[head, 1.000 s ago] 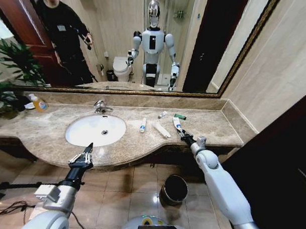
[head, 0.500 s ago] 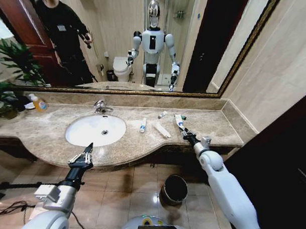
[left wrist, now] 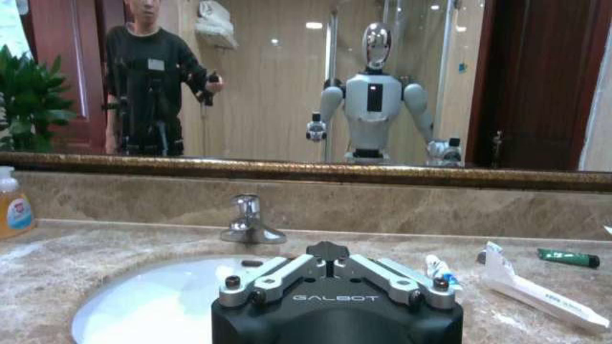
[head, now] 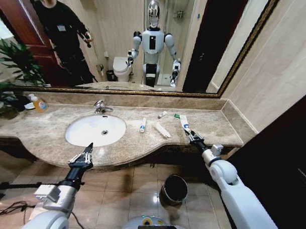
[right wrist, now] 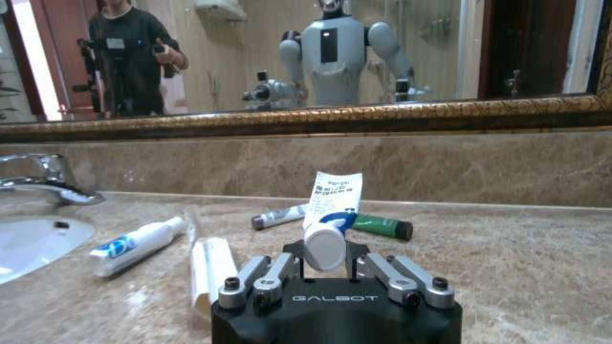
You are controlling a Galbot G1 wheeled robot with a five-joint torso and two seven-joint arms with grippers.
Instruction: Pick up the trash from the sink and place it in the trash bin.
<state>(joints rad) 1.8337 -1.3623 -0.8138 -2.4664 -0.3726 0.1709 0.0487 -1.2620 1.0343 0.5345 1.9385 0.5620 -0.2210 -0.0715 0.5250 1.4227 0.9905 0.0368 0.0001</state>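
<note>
My right gripper point(head: 190, 135) pinches a tube point(head: 184, 125) cap-first, lifted off the counter point(head: 213, 127) for the bin point(head: 173, 189); left gripper point(head: 83, 155) idles shut.

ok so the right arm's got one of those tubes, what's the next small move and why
Probably swing the right gripper back and down toward the dark round metal bin on the floor. Its jaws are shut on a white blue-marked tube, held clear of the beige marble countertop, with the bin below the counter edge.
</note>
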